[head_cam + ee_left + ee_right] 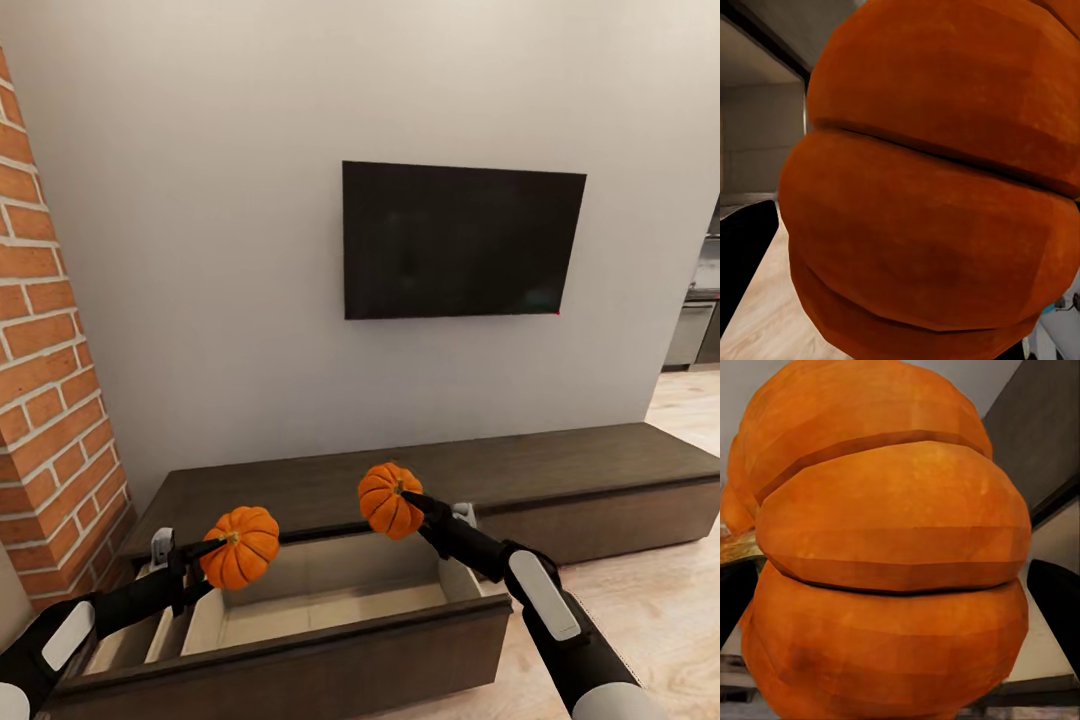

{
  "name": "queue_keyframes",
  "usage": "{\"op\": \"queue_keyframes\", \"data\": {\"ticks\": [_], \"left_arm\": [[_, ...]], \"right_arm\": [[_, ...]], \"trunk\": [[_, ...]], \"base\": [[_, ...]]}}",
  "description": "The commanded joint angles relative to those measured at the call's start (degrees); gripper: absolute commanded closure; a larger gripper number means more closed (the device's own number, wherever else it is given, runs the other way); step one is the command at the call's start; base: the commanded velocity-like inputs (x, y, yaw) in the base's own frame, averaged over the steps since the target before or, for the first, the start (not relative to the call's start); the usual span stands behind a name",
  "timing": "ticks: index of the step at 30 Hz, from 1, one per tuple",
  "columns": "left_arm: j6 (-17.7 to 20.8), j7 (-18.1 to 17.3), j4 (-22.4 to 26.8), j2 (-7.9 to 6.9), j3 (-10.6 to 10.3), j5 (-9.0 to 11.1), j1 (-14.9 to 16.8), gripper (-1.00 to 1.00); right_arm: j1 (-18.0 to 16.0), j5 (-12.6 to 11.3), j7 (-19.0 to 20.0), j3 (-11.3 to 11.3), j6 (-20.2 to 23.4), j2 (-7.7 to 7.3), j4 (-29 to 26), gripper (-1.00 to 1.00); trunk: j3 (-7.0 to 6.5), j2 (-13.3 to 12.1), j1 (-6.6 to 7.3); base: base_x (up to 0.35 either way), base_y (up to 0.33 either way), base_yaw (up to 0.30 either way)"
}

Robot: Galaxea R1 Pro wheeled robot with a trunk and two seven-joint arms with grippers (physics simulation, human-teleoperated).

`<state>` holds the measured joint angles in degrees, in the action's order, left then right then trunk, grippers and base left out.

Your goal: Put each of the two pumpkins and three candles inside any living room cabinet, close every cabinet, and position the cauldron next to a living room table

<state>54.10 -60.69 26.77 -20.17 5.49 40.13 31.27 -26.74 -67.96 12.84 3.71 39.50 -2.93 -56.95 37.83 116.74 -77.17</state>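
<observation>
Two ribbed orange pumpkins hang over the open drawer [330, 600] of the long dark-brown cabinet [560, 470]. My left gripper [208, 553] is shut on the left pumpkin [241, 546], above the drawer's left part. My right gripper [412, 502] is shut on the right pumpkin [388, 499], above the drawer's back edge. Up close, the left pumpkin [937, 187] almost covers the left wrist view, and the right pumpkin [885, 555] does the same in the right wrist view. The drawer's light wooden inside holds nothing that I can see.
A brick column [50, 400] stands at the left beside the cabinet. A black TV [460, 240] hangs on the wall above it. Light wood floor [660, 590] lies to the right, with kitchen units [695, 330] beyond a doorway.
</observation>
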Motion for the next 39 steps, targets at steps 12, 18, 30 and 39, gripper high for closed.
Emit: {"op": "queue_keyframes", "data": {"ticks": [12,18,30,39], "left_arm": [[0.17,0.22,-0.23,0.17,0.13,-0.19,0.02,1.00],[0.13,0.39,-0.35,0.33,0.04,-0.46,0.02,1.00],[0.13,0.40,-0.58,0.14,0.13,-0.40,0.02,1.00],[0.13,0.40,-0.58,0.22,0.12,-0.57,0.02,1.00]], "right_arm": [[-0.06,-0.24,-1.00,4.30,-0.12,0.80,0.90,1.00],[-0.06,-0.29,-0.86,4.29,-0.35,0.79,0.94,1.00],[-0.06,-0.11,-1.02,4.22,0.02,0.52,0.90,1.00],[-0.06,-0.10,-0.91,4.27,-0.04,0.64,0.88,1.00]], "trunk": [[0.06,0.03,0.00],[0.06,0.03,0.00],[0.06,0.03,0.00],[-0.29,0.03,0.00]], "base": [[0.073,0.000,0.000],[0.100,0.000,0.000],[0.103,0.000,0.000],[0.006,0.000,0.118]]}}
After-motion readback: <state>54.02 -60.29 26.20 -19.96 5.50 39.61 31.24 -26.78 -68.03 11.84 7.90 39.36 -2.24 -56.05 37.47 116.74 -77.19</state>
